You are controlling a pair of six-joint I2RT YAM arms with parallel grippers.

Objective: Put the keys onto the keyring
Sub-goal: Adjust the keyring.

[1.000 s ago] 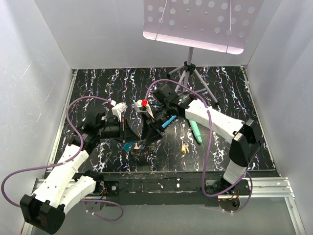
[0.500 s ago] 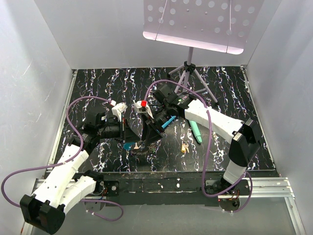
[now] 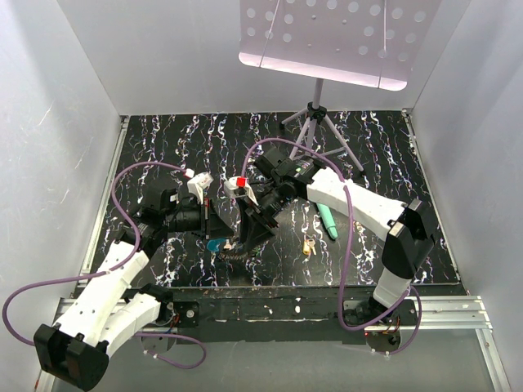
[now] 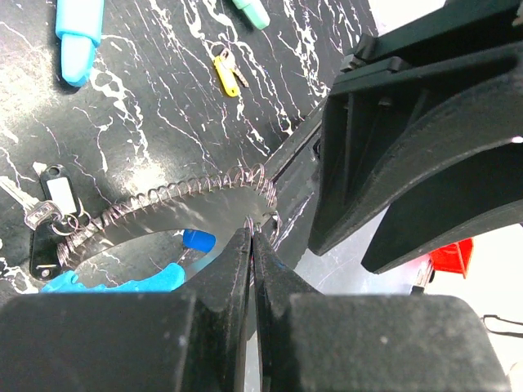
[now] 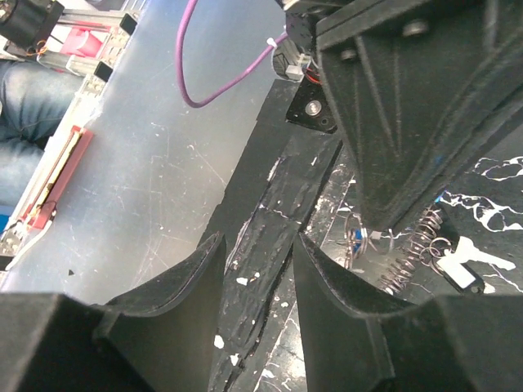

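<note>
The keyring (image 4: 163, 202) is a grey coiled loop with a bright blue section (image 4: 122, 282). It lies near the table's front edge (image 3: 222, 245). My left gripper (image 4: 252, 235) is shut on the ring's wire at its right end (image 3: 235, 238). A key with a black tag (image 4: 47, 216) hangs on the ring's left side and also shows in the right wrist view (image 5: 470, 260). A yellow-headed key (image 3: 308, 245) lies loose on the table to the right (image 4: 226, 73). My right gripper (image 5: 255, 273) is open and empty, just right of the left gripper (image 3: 255, 230), over the front edge.
A teal stick (image 3: 327, 219) lies right of the arms, and a blue stick (image 4: 79, 33) lies farther back. A tripod stand (image 3: 315, 122) with a perforated tray stands at the back. The table's front rail (image 3: 270, 294) is close below both grippers.
My right gripper has moved slightly toward the table's front edge. The left arm and the ring have stayed put.
</note>
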